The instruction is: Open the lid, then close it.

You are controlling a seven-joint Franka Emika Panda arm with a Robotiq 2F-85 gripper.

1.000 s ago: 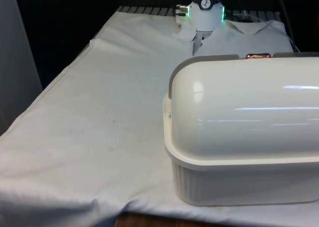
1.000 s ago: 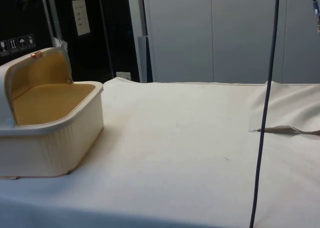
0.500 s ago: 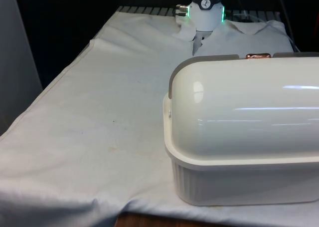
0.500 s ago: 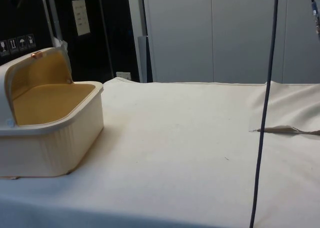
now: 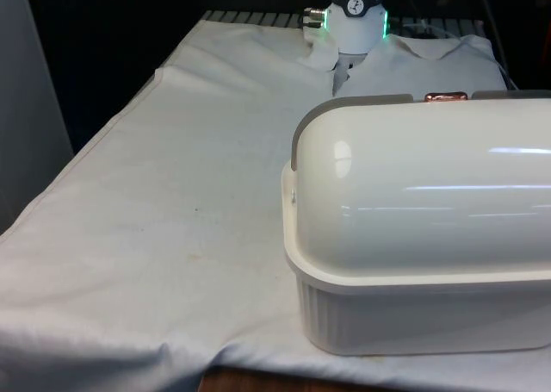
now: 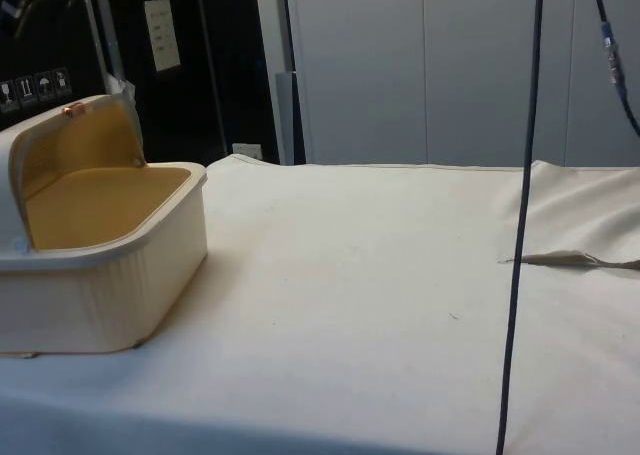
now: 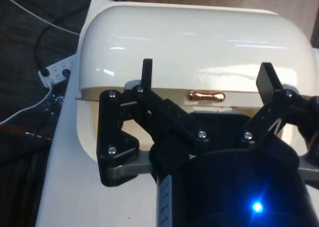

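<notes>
Copper knob (image 7: 206, 96) centred between spread, empty fingers (image 7: 147, 73) of gripper (image 7: 208, 77); lid (image 6: 75, 143) rolled back. Advice: descend squarely, pinch knob, follow lid's arc shut.

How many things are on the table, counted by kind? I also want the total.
Bread box, its lid rolled open: 1
Copper handle on the lid: 1
White cloth: 1
Total: 3
</notes>
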